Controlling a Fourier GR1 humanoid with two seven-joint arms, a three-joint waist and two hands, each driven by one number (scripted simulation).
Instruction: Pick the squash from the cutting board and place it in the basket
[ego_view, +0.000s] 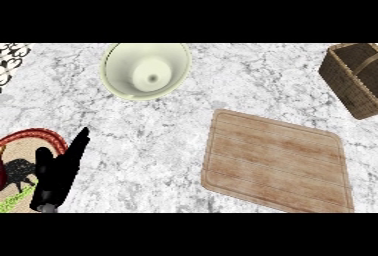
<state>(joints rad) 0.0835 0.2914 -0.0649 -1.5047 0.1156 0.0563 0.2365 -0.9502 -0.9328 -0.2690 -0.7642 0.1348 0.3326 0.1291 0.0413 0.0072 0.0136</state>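
Squash unseen on cutting board (277, 162); basket (356, 77) cut off; left hand (60, 172) fingers straight, holding nothing.

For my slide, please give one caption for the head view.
Bare cutting board, basket at right edge, pale bowl, left hand resting open.

Left hand (59, 167), black, at the lower left of the head view: fingers straight and held together, pointing up and slightly to the right, thumb set apart on the left side. It holds nothing. The right hand is outside the view.
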